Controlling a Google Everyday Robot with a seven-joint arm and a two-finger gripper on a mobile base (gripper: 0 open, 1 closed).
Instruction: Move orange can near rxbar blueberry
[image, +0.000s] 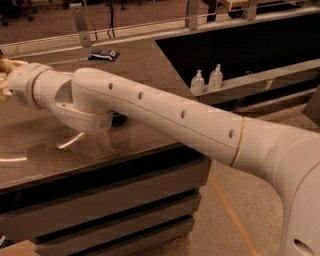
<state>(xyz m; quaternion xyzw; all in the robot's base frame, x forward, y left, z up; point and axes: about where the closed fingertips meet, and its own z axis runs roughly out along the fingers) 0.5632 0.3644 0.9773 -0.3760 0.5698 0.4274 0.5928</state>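
The rxbar blueberry (104, 54), a flat dark blue wrapper with white lettering, lies at the back of the brown table (150, 65). My arm reaches from the lower right across the table to the far left. My gripper (5, 77) sits at the left edge of the view, with only tan parts of it showing; most of it is cut off. It is far to the left of the bar and nearer to me than it. The orange can does not show; it is hidden or out of view.
A dark object (119, 119) is mostly hidden behind my arm's elbow housing. Two small clear bottles (197, 81) (216, 76) stand on a lower ledge right of the table. A metal rail (130, 32) runs along the table's back edge.
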